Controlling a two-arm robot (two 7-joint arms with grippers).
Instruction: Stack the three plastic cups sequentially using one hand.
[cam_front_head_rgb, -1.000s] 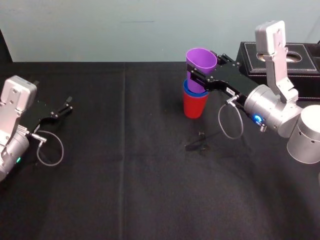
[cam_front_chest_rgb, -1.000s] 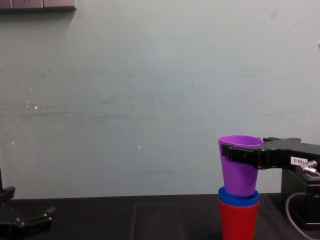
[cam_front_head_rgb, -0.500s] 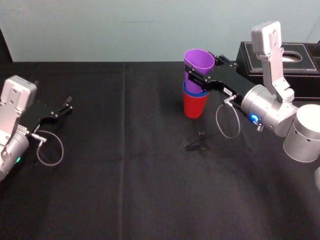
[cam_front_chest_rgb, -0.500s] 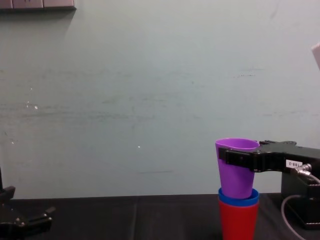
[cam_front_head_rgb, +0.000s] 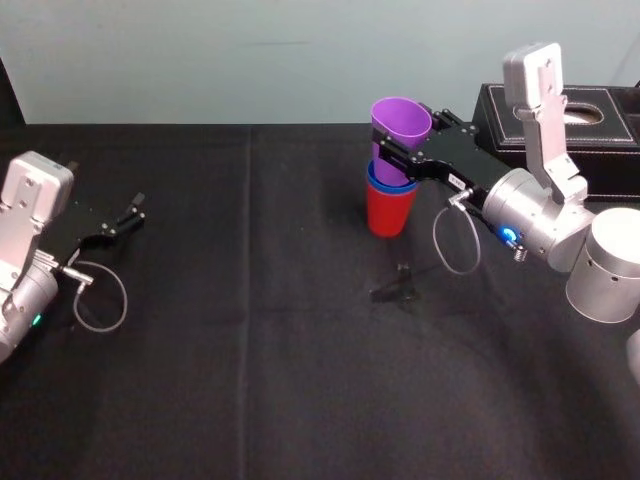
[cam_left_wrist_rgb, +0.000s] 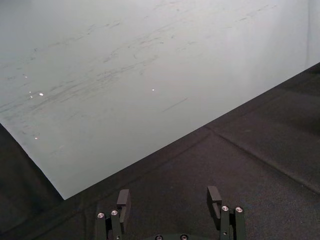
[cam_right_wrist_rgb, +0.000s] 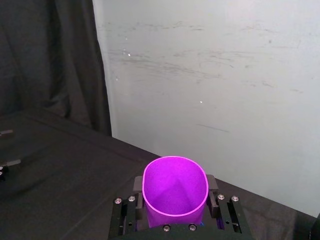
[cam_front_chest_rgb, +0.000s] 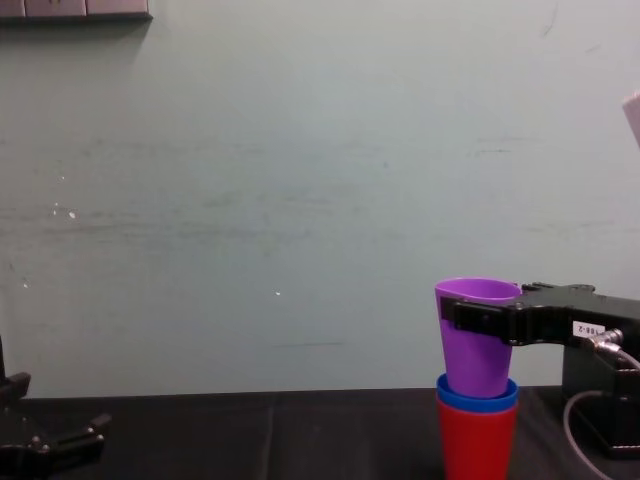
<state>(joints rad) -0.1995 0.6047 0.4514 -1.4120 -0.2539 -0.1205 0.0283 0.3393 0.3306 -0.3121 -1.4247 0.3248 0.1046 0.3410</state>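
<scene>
At the left edge of the black-clothed table (cam_front_head_rgb: 250, 350), the left gripper (cam_front_head_rgb: 135, 208) lies low over the cloth, parked. Its fingers (cam_left_wrist_rgb: 123, 200) stand well apart with nothing between them, and they point across the table toward the pale wall (cam_left_wrist_rgb: 125, 75). In the chest view the left gripper (cam_front_chest_rgb: 50, 445) sits in the bottom left corner.

A wide stretch of bare cloth, crossed by one lengthwise fold, separates it from the cups, which are well apart from it. The near half of the table is also bare cloth, apart from a small dark object (cam_front_head_rgb: 395, 285) lying just in front of the stack.

Right of centre and toward the far edge, the red cup (cam_front_head_rgb: 390, 212) stands upright on the cloth. The blue cup (cam_front_head_rgb: 385, 183) is nested in it, so that only a blue band shows above the red rim. The purple cup (cam_front_head_rgb: 400, 125) has its base inside the blue rim, while most of its wall rises above it.

The right gripper (cam_front_head_rgb: 405, 143) reaches in from the right. Its jaws are closed on the purple cup's upper wall from both sides, just under the rim, which is squeezed to an oval in the right wrist view (cam_right_wrist_rgb: 175, 185).

Behind the right arm, at the table's far right corner, stands a black box (cam_front_head_rgb: 560, 115), near the stack but not touching it.
</scene>
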